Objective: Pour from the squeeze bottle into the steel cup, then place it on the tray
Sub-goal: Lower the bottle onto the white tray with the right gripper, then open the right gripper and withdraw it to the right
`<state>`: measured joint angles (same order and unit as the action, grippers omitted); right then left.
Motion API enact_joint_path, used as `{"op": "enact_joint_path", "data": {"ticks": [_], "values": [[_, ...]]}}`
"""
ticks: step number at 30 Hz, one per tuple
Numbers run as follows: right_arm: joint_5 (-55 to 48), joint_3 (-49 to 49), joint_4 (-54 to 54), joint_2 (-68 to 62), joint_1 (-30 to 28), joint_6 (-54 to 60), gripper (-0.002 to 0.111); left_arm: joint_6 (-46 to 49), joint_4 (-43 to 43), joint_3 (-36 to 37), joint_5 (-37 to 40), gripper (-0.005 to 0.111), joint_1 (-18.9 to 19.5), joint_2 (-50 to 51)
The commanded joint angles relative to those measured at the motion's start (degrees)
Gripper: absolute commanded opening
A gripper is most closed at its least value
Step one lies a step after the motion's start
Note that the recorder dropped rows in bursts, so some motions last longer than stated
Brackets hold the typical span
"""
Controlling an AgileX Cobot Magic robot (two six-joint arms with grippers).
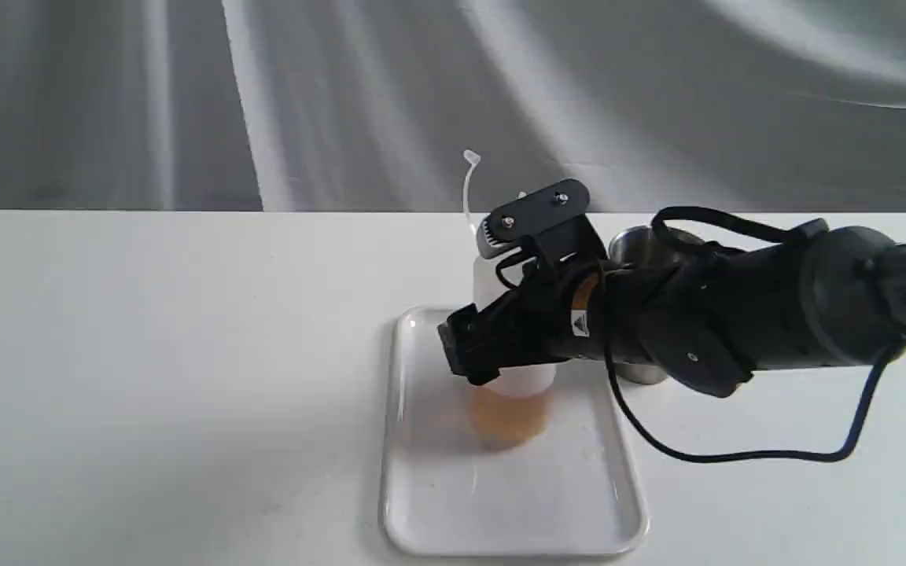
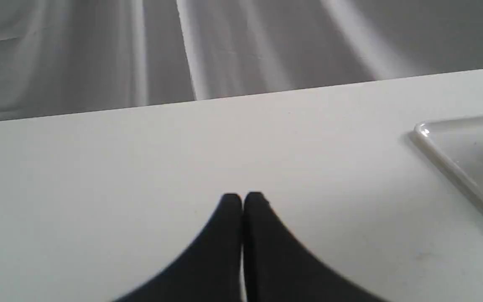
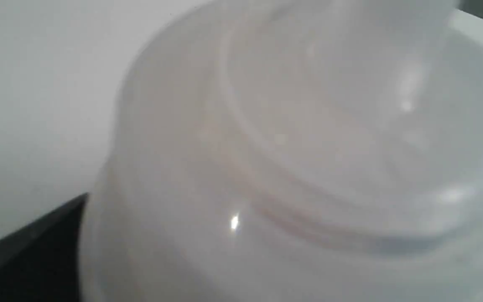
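The squeeze bottle (image 1: 512, 409) stands upright over the tray (image 1: 500, 511), amber liquid in its lower part and its cap strap sticking up. Its base is at the tray floor; contact is unclear. My right gripper (image 1: 492, 303) is shut on the bottle's middle, reaching in from the right. The right wrist view is filled by the bottle's shoulder (image 3: 292, 147), with one dark finger (image 3: 27, 260) beside it. The steel cup (image 1: 638, 244) stands behind my right arm, mostly hidden. My left gripper (image 2: 242, 197) is shut and empty, well above bare table left of the tray's rim (image 2: 455, 167).
A black cable (image 1: 736, 454) loops down from the right arm onto the white table (image 1: 146, 377) near the tray's right side. A grey cloth backdrop hangs behind the table's far edge.
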<state>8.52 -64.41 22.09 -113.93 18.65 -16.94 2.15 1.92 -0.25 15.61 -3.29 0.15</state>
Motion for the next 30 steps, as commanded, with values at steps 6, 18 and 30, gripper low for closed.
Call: {"op": "enact_joint_path", "data": {"ticks": [6, 18, 30], "values": [[-0.2, 0.1, 1.5, 4.3, 0.2, 0.3, 0.088, -0.2, 0.0, 0.3, -0.4, 0.0, -0.3, -0.1], [-0.2, 0.9, 3.9, 13.7, 0.2, 0.3, 0.088, -0.3, 0.0, 0.3, -0.4, 0.0, -0.3, -0.1], [-0.2, 16.4, 3.4, 37.0, 0.1, 0.1, 0.087, -0.2, 0.0, 0.3, -0.4, 0.0, -0.3, -0.1]]}}
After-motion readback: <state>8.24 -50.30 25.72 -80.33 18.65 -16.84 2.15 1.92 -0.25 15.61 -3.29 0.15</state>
